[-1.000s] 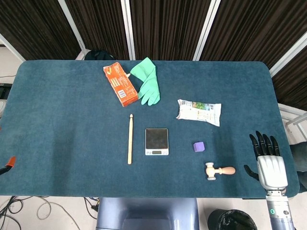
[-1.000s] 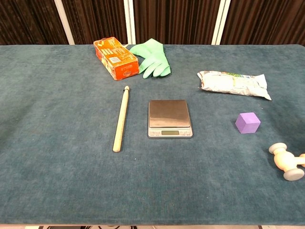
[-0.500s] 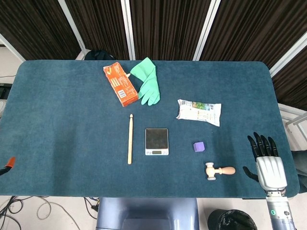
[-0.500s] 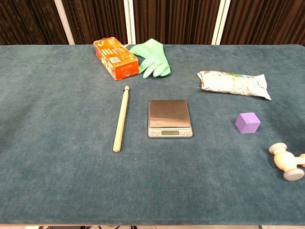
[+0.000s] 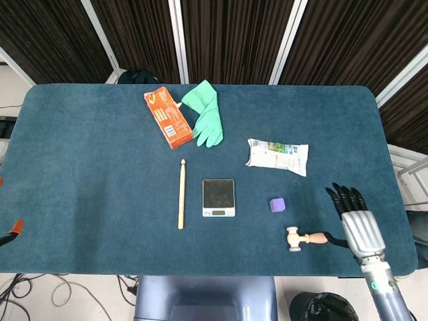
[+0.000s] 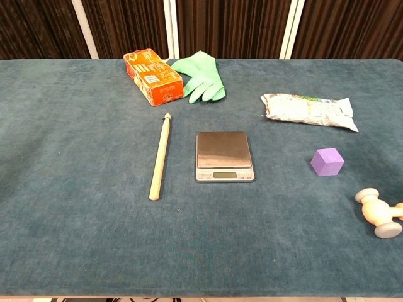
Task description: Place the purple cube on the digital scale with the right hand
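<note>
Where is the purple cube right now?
The purple cube sits on the table, right of the digital scale, with the snack packet behind it and the small wooden mallet in front.

Legible text: none; printing on the orange box (image 6: 153, 78) at upper left of centre, on the white snack packet (image 6: 308, 110) at upper right, and on the digital scale (image 6: 224, 156) display is too small to read.

Purple cube (image 6: 327, 162), green glove (image 6: 200, 77), orange box (image 6: 152, 77).
</note>
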`<state>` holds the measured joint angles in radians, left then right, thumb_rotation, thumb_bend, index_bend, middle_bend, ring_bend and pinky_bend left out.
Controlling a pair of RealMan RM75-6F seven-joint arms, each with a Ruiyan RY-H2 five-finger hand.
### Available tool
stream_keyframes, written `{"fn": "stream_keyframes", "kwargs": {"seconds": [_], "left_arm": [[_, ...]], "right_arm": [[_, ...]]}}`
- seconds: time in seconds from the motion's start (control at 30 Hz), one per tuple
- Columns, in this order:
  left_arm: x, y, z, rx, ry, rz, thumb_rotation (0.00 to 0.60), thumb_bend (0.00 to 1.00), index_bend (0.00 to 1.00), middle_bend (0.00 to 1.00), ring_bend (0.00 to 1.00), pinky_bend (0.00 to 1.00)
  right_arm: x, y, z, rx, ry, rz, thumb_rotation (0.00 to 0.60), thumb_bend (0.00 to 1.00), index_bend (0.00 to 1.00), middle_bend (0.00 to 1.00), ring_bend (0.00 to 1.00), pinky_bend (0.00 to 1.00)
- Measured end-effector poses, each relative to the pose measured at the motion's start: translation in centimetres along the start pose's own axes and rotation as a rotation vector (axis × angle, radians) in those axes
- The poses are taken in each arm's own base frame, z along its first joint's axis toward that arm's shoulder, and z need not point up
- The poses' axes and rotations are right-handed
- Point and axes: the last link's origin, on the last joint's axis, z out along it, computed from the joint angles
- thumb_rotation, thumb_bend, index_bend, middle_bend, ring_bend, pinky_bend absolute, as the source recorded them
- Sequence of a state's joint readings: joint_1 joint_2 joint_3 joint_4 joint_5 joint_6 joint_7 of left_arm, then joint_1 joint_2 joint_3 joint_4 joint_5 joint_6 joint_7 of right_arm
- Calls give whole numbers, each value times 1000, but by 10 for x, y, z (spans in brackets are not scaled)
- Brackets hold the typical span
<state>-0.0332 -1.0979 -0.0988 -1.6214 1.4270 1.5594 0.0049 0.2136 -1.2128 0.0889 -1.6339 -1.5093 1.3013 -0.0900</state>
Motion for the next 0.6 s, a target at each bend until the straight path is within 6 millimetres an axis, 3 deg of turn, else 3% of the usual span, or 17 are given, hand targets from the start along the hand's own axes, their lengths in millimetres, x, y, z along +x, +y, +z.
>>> {"fn": "stream_keyframes", "kwargs": {"seconds": [0.2,0.3,0.6], "left_arm": [[1,-1,1,3,5,-3,600,253,22,0,0,0],[1,-2,2,2,10,-7,600,253,22,0,0,0],[1,-3,2,0,11,-7,600,253,22,0,0,0]], "right_arm": [[1,-22,46,83,-70,-14,600,258,68,0,0,0],[-1,-39,67,124,-89,-20,600,311,123,0,0,0],[-24,-70,95,160,-166,-39,600,364,232,0,0,0]]}}
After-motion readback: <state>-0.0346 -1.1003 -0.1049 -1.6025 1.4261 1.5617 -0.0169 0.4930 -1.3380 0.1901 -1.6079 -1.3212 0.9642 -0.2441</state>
